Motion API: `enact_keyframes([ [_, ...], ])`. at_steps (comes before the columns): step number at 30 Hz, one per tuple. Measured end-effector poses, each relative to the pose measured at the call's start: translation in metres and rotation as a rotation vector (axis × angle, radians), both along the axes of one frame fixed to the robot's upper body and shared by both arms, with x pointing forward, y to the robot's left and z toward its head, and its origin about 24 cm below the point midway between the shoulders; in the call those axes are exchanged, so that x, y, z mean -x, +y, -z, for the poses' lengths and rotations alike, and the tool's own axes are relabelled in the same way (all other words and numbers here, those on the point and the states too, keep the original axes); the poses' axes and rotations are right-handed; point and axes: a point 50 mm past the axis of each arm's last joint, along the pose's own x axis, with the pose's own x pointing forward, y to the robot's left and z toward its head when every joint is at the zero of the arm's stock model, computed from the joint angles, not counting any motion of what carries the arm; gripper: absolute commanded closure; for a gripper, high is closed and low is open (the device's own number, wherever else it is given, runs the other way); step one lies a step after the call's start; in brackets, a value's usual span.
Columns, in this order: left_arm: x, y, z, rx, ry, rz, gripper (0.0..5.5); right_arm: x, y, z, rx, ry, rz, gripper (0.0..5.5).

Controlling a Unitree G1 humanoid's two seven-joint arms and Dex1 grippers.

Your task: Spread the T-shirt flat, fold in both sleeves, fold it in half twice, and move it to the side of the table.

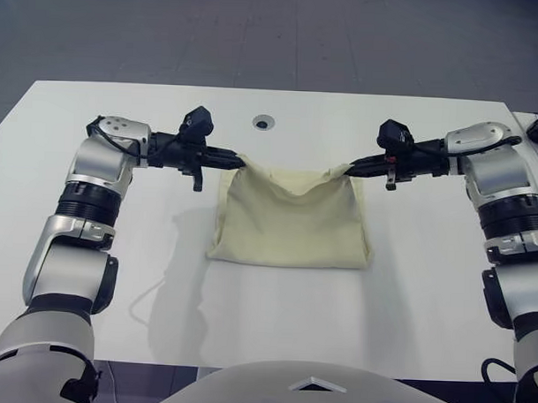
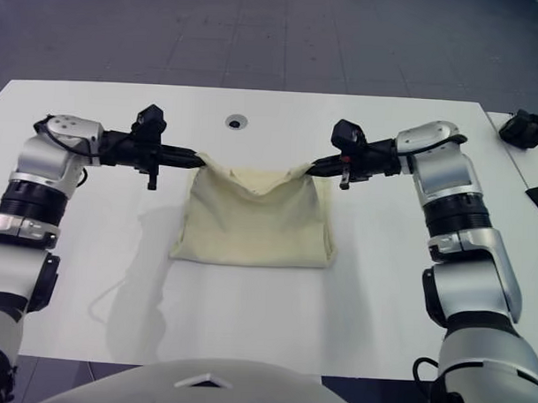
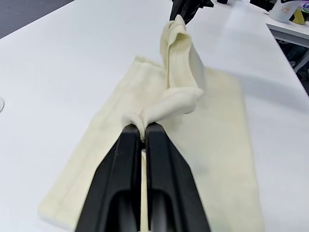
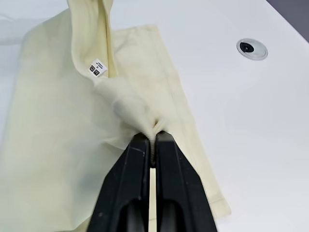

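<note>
A pale yellow T-shirt [image 1: 290, 222] lies folded in the middle of the white table [image 1: 143, 277]. Part of its upper layer is lifted off the surface and sags between the two arms. My left gripper [image 1: 238, 160] is shut on the left corner of the lifted layer [image 3: 169, 104]. My right gripper [image 1: 351, 166] is shut on the right corner of the lifted layer [image 4: 58, 121]. Both grippers hang a little above the table at the same height. The near edge of the shirt rests flat on the table.
A round cable grommet [image 1: 265, 123] sits in the table beyond the shirt. A dark object [image 2: 524, 127] lies on a neighbouring surface at the far right. Bare table stretches to the left, right and near side of the shirt.
</note>
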Motion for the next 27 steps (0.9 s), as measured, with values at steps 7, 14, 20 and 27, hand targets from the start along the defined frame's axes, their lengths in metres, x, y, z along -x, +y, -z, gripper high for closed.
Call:
enact_keyframes([
  [7,-0.012,-0.005,0.021,-0.009,0.040,-0.063,5.50,-0.005,-0.009,0.036,0.051,0.071,0.095,5.48],
  [14,-0.018,0.002,0.026,-0.049,0.038,-0.131,5.50,-0.012,-0.012,0.044,0.038,0.036,0.203,5.48],
  [20,-0.018,-0.002,0.032,-0.051,0.043,-0.134,5.50,-0.020,-0.008,0.037,0.010,-0.024,0.242,5.48],
  [27,-0.020,0.001,0.030,-0.045,0.044,-0.161,5.50,-0.024,-0.004,0.027,-0.052,-0.057,0.251,5.48],
])
